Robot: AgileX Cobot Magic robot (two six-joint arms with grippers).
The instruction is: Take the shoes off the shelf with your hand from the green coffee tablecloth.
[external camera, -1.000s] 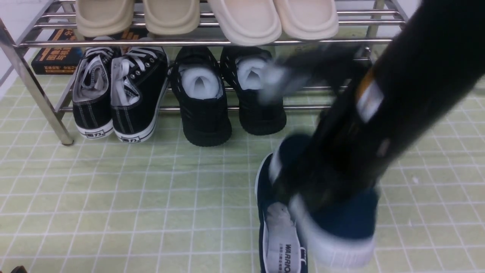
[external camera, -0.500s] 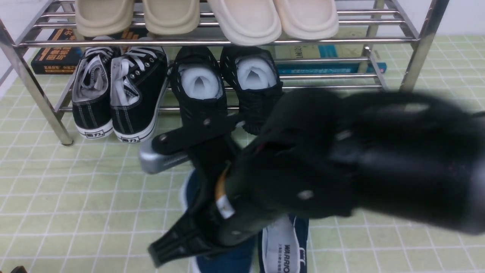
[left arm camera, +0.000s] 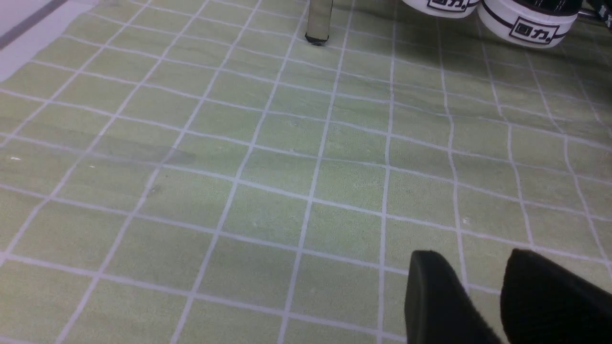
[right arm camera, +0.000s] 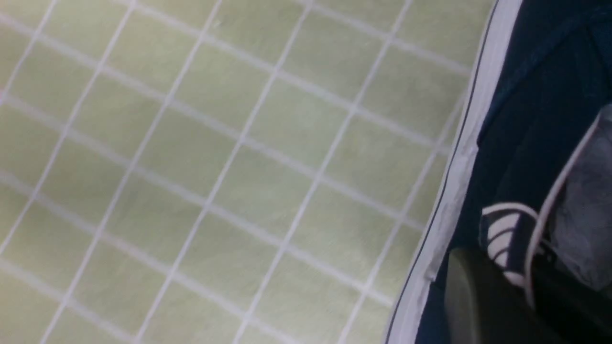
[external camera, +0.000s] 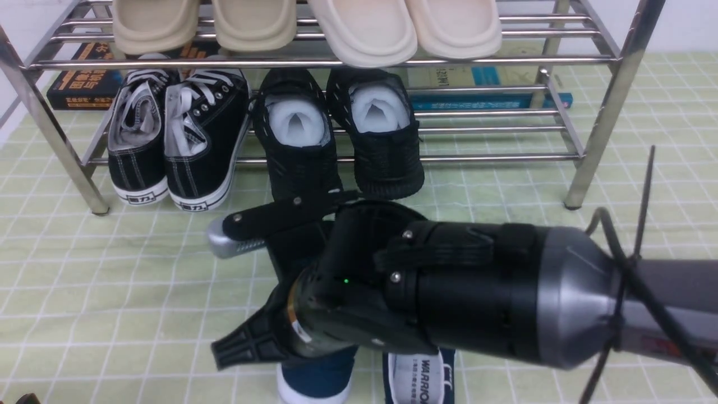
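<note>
Right gripper [external camera: 294, 328] hides most of navy shoes [external camera: 315, 381]: only white-soled end and WARRIOR insole show beneath it, on green-cloth table [external camera: 140, 280], off shelf [external camera: 595, 140]. Its fingers nearly closed; nearer one maybe touching shoe. Beyond gripper, shelf holds black sneakers [external camera: 196, 140], beige slippers [external camera: 359, 33] cut off. Left gripper [left arm camera: 478, 272] apart, empty.

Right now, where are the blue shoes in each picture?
Front view: the navy slip-on shoes sit at the bottom edge near the middle, partly hidden under the right tool.
Left wrist view: not in it.
Right wrist view: one of the navy slip-on shoes shows, its white sole edge against the cloth.
Shared landmark: the green checked tablecloth is in all three views.
</note>
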